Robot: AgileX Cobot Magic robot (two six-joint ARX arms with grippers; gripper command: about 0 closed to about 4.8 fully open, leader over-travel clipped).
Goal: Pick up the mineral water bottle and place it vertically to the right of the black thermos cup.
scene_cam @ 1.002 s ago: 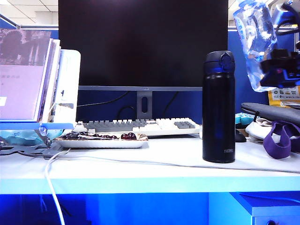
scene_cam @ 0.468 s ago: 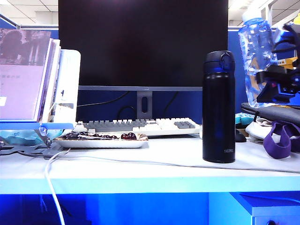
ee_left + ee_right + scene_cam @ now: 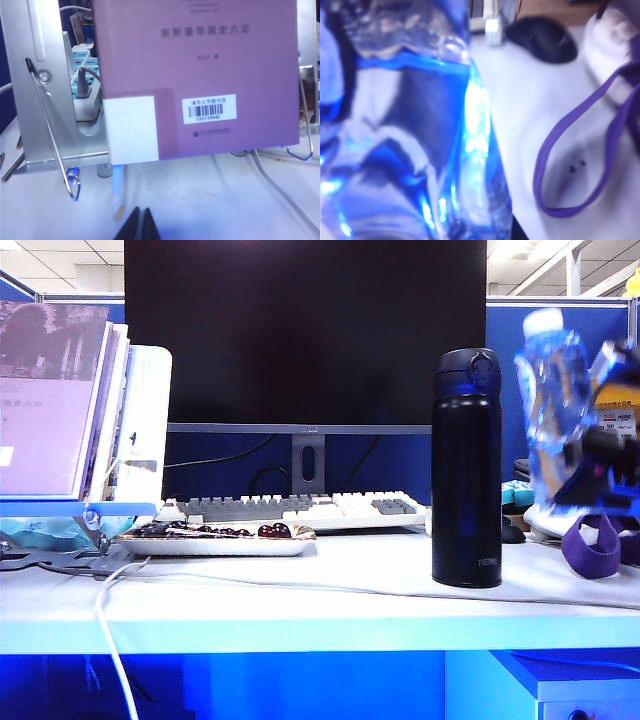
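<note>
At the right edge of the exterior view the right gripper (image 3: 600,465) has its jaws clamped on the bottle (image 3: 553,400), gripping low on its body with the white cap up and the bottle tilted a little. It hangs in the air above the desk (image 3: 300,605), just right of the thermos (image 3: 467,468), which stands upright right of centre. A small gap shows between the two. Up close in the right wrist view, the bottle (image 3: 405,125) fills the left half of the frame, blurred, with a purple strap (image 3: 580,145) looped on the white surface to the right. Over on the left, the left gripper (image 3: 140,226) sits at the bottom of its wrist view, fingertips pressed together and holding nothing, facing a purple book (image 3: 200,75) propped on a metal stand (image 3: 45,100).
</note>
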